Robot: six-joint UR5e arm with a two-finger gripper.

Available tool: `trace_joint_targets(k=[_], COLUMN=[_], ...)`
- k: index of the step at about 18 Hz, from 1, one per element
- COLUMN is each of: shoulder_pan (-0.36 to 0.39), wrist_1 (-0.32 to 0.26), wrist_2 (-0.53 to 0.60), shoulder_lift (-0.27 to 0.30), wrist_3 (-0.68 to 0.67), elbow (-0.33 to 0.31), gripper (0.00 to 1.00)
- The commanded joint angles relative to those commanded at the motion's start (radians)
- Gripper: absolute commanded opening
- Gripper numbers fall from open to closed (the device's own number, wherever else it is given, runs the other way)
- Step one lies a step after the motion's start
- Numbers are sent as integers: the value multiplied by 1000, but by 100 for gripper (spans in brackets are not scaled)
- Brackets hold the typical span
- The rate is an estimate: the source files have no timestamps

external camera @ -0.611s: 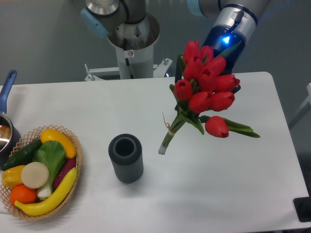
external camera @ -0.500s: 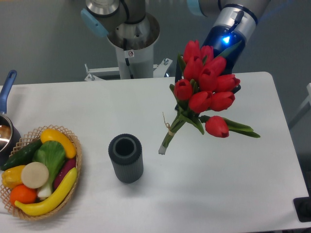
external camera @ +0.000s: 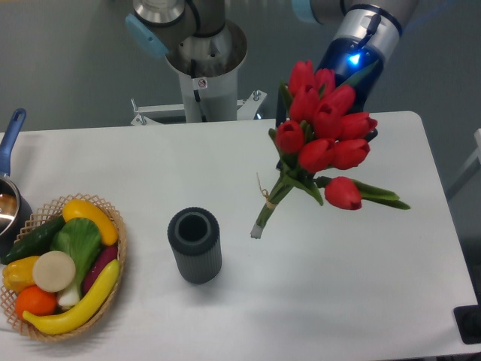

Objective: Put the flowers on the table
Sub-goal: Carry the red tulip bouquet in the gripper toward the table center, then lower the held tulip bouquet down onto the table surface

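The flowers (external camera: pixel 331 154), red tulips with green stems tied with tan string, hang tilted above the right half of the white table (external camera: pixel 353 301). Their cut stem end (external camera: pixel 257 232) points down-left, well above the tabletop. My gripper (external camera: pixel 328 113) reaches in from the upper right behind the blooms, its blue-lit wrist (external camera: pixel 359 60) showing above them. The fingers are mostly hidden by the tulip heads and hold the bunch near its top.
A dark ribbed cylindrical vase (external camera: pixel 195 244) stands upright left of the stem end. A wicker basket of vegetables (external camera: pixel 60 267) sits at the left edge, with a pot (external camera: pixel 9 203) behind it. The arm's base (external camera: pixel 204 68) stands behind the table.
The gripper and the flowers have shifted slightly to the right together. The vase and the basket have not moved.
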Motion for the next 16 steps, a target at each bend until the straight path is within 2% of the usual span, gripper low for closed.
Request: trace_joint_targets(k=[4, 8, 16], shoulder_pan=[-3, -5, -9], wrist_1=[-2, -3, -9], wrist_2=[130, 210, 466], shoulder_lift=[6, 6, 9], wrist_3=[31, 67, 167], elbow=[-6, -12, -66], gripper=[44, 44, 44])
